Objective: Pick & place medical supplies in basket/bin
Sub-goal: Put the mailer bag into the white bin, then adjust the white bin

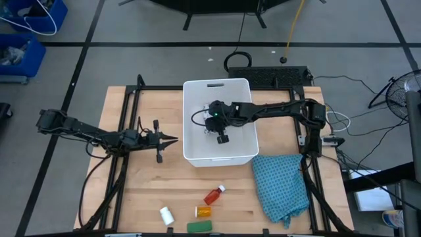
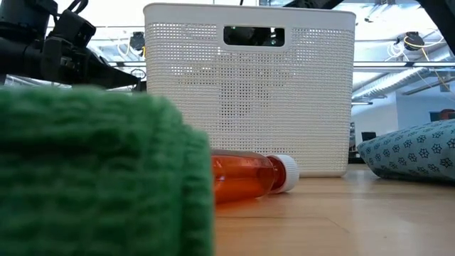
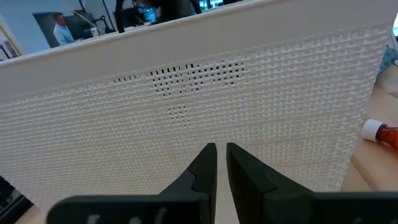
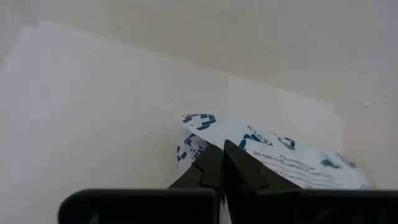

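White bin (image 1: 197, 92) stands upright at the centre of the wooden tabletop (image 1: 145, 191), handle slot at its far rim. Walls are fine mesh in the low view; the bin (image 2: 249, 99) blocks most of the room behind.

Right arm reaches in from the right over the bin's rim. Right gripper (image 1: 222, 138) is down inside the bin, near its middle. In the right wrist view the fingers (image 4: 211, 171) are pressed together on the edge of a white patterned packet (image 4: 280, 158), which lies against the bin's pale inner floor. Nothing else inside the bin can be made out.

Left arm is held level, well above the left side of the tabletop. Left gripper (image 1: 170, 139) points at the bin's left wall, just beside it, not touching. Its fingers (image 3: 202, 171) are clenched with only a thin gap, nothing between them.

Remaining supplies sit on the near part of the tabletop, outside the bin:
- red bottle (image 1: 214, 195), lying on its side, white cap toward the bin
- orange vial (image 1: 203, 211), just nearer than the red bottle
- white little bottle (image 1: 166, 214), left of the vial
- green flat bar (image 1: 199, 226) at the near edge; it fills the low view's left foreground (image 2: 92, 171)

Teal cloth (image 1: 283, 187) lies crumpled at the right, near the bin's near-right corner.
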